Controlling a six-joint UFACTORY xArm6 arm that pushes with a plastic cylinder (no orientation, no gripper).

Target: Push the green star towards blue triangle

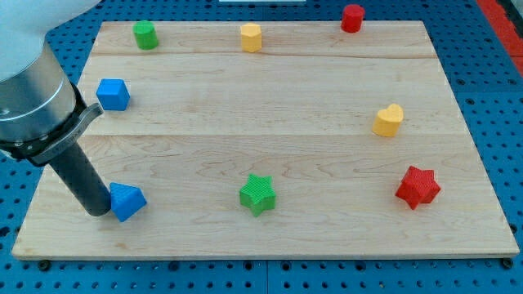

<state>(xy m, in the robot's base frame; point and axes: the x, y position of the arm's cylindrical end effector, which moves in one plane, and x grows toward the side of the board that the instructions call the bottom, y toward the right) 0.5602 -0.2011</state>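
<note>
The green star point(258, 193) lies on the wooden board point(270, 98) at the view's bottom middle. The blue triangle point(127, 201) lies at the view's bottom left. My tip point(96, 210) rests on the board just left of the blue triangle, touching or nearly touching its left side. The tip is far to the left of the green star, with the triangle between them.
A blue cube point(113, 94) is at the left. A green cylinder point(145, 34), a yellow hexagonal block point(251, 37) and a red cylinder point(352, 17) line the top edge. A yellow heart point(389, 120) and a red star point(417, 186) are at the right.
</note>
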